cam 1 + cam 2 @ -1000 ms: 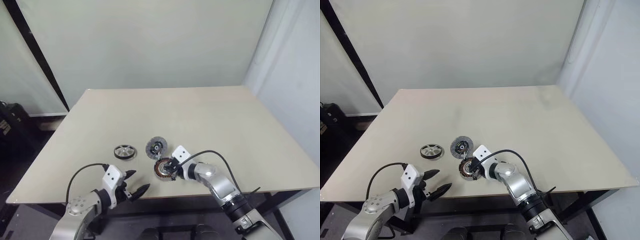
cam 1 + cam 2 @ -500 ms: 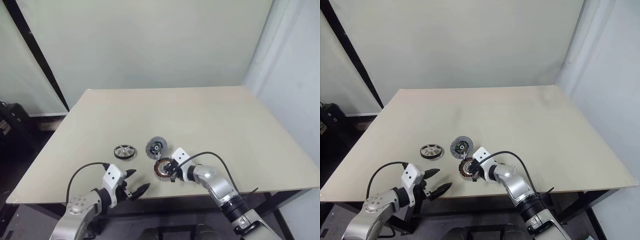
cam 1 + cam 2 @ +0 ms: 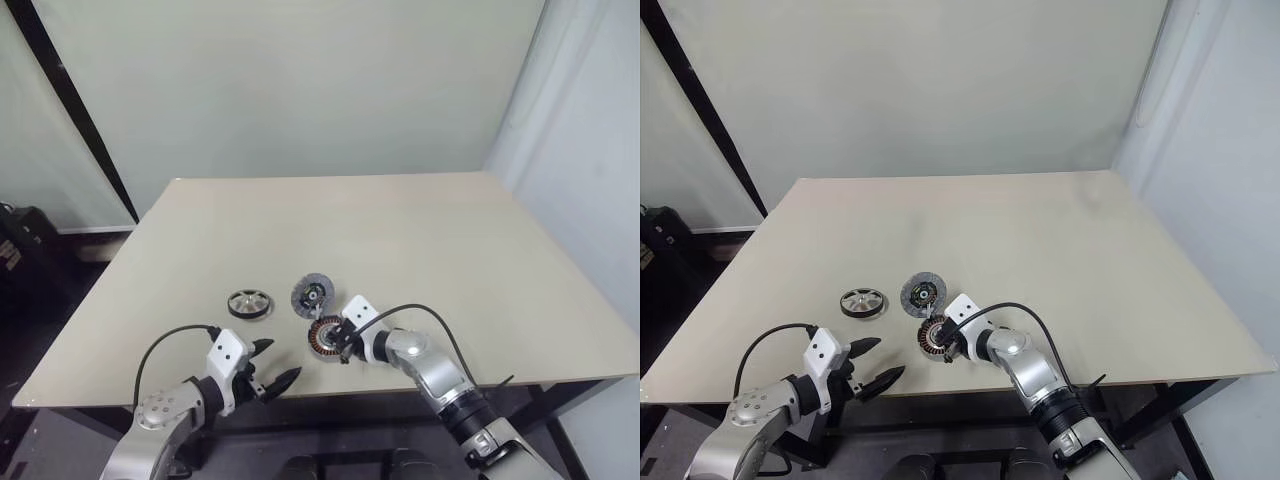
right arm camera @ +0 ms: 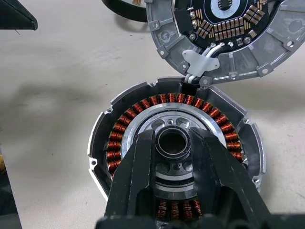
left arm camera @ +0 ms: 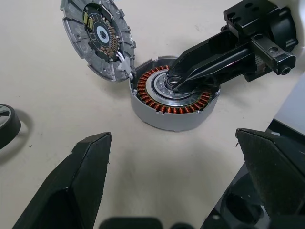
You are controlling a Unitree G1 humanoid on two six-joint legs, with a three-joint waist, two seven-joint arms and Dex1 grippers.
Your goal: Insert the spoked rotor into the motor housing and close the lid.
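Even, soft light; faint shadows; distant parts perhaps slightly blurred.

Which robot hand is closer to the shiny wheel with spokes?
Left. The left gripper hovers open near the table's front edge, just in front of the spoked rotor. The right gripper is farther away, at the motor housing.

Silver-grey jointed arms, white wrist blocks, a looping black cable each, ending in black tapered two-finger left gripper (image 3: 272, 374) and right gripper (image 3: 343, 343).

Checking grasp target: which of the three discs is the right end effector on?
The motor housing, the one with coppery windings. The right end effector grips a small ring at its centre. The lid and spoked rotor lie untouched farther left.
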